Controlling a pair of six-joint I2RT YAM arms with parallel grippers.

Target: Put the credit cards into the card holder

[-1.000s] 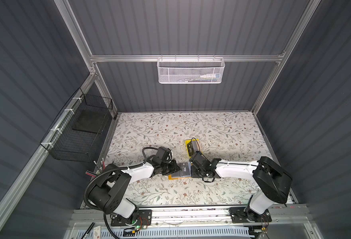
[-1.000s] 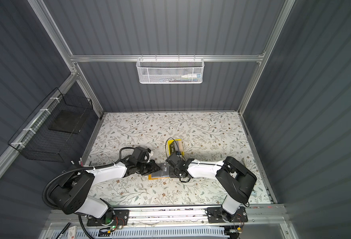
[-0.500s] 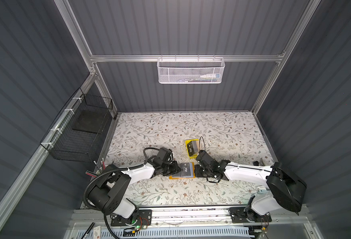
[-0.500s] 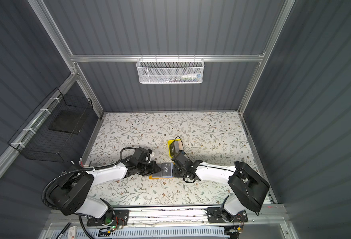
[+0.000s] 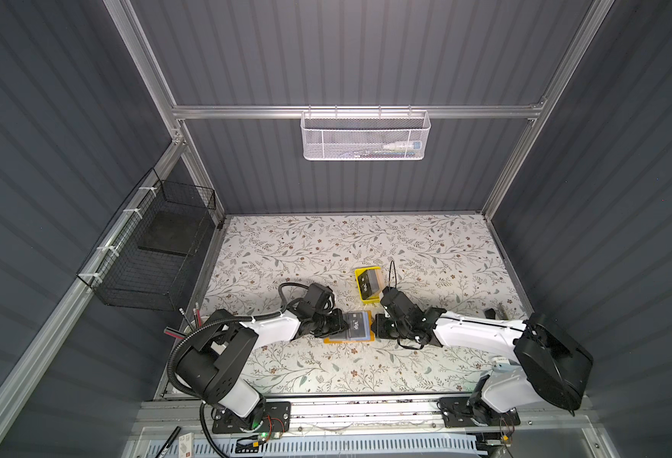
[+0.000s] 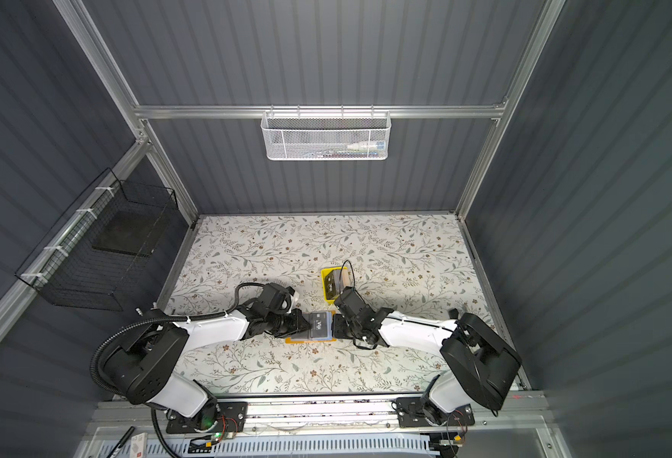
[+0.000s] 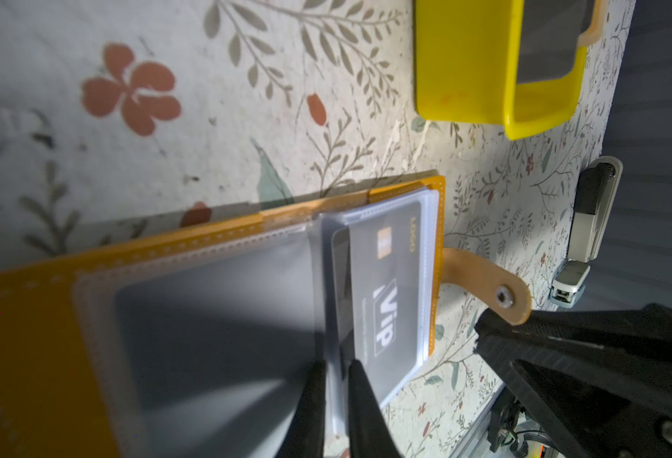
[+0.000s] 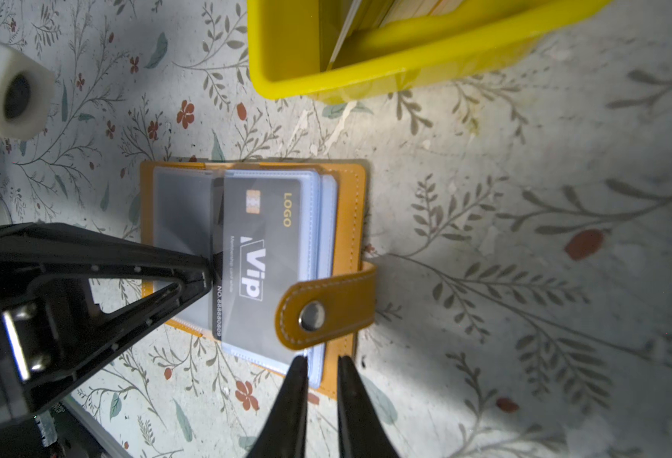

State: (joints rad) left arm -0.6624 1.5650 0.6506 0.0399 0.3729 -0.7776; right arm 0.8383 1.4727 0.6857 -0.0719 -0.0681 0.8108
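Observation:
The mustard card holder (image 5: 349, 340) (image 6: 294, 340) (image 7: 29, 357) (image 8: 351, 222) lies open on the table between both grippers. A black "VIP" credit card (image 5: 357, 326) (image 6: 319, 326) (image 7: 389, 301) (image 8: 263, 246) rests in the top sleeve page on the strap side; how deep it sits I cannot tell. My left gripper (image 5: 342, 326) (image 6: 307, 323) (image 7: 336, 368) (image 8: 207, 277) is shut on a raised clear sleeve page. My right gripper (image 5: 374, 327) (image 6: 336, 327) (image 8: 322, 363) (image 7: 479, 333) stands at the holder's strap edge, jaws slightly apart and gripping nothing. The snap strap (image 8: 326, 309) (image 7: 485, 281) curls over it.
A small yellow tray (image 5: 366, 299) (image 6: 328, 295) (image 7: 465, 79) (image 8: 366, 71) just behind the holder has more cards (image 5: 369, 283) standing in it. A grey-white stapler-like object (image 5: 498, 313) (image 7: 592, 222) lies by the right arm. A wire basket (image 5: 156, 246) hangs on the left wall.
My right gripper has drawn back to the right off the holder and opened a little, leaving the VIP card on the page. The left gripper keeps its hold on the sleeve.

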